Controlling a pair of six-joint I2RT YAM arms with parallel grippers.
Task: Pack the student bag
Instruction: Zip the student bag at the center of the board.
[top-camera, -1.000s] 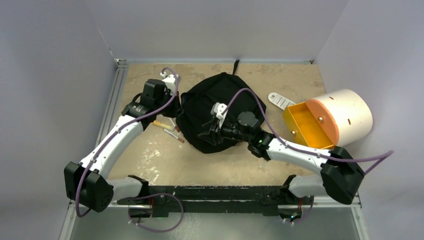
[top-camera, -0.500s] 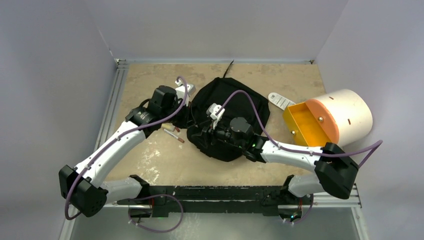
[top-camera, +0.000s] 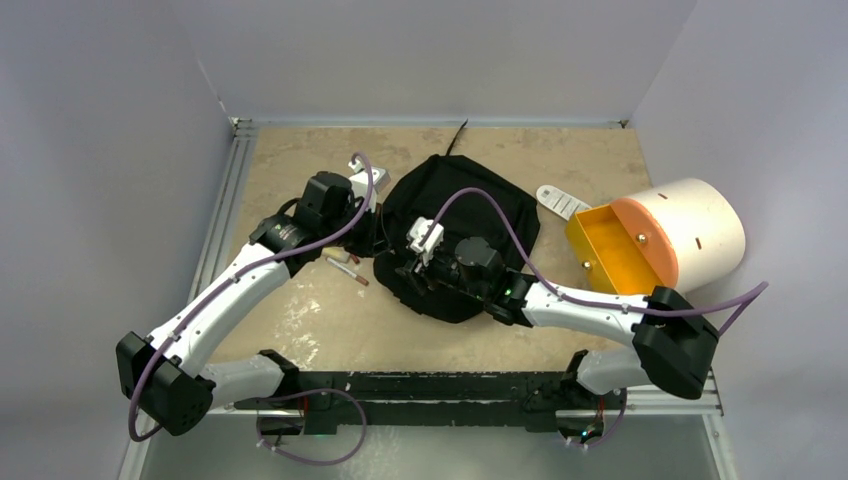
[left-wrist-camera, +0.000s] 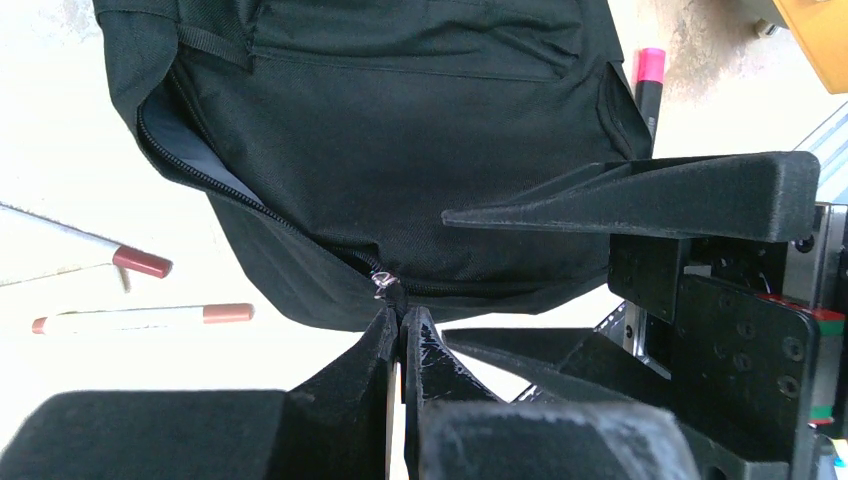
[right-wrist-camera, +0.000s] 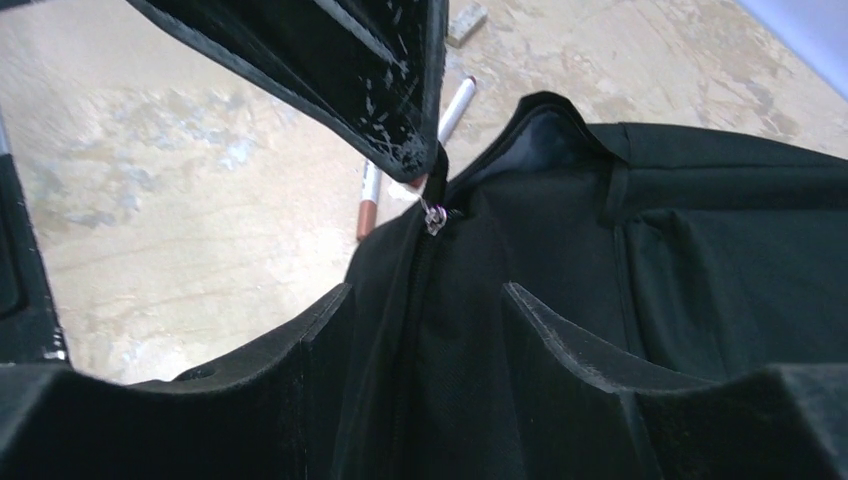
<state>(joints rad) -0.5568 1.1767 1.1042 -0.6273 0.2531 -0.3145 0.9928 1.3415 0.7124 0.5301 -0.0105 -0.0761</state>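
Left end effector (left-wrist-camera: 400, 318) pinches the zipper pull (left-wrist-camera: 383, 286); student bag (left-wrist-camera: 400, 150) just beyond.

Cream-and-orange cylinder (top-camera: 690, 235) on side, far right; white flat piece (top-camera: 562, 201) beside; two pens (top-camera: 347, 269) left.

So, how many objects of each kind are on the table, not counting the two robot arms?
Black fabric backpack: 1
Cream-and-orange cylinder container: 1
White flat ribbed piece: 1
Capped marker pens: 3 seen
Short cream-yellow stick: 1
Total: 7; more may hide under the backpack.
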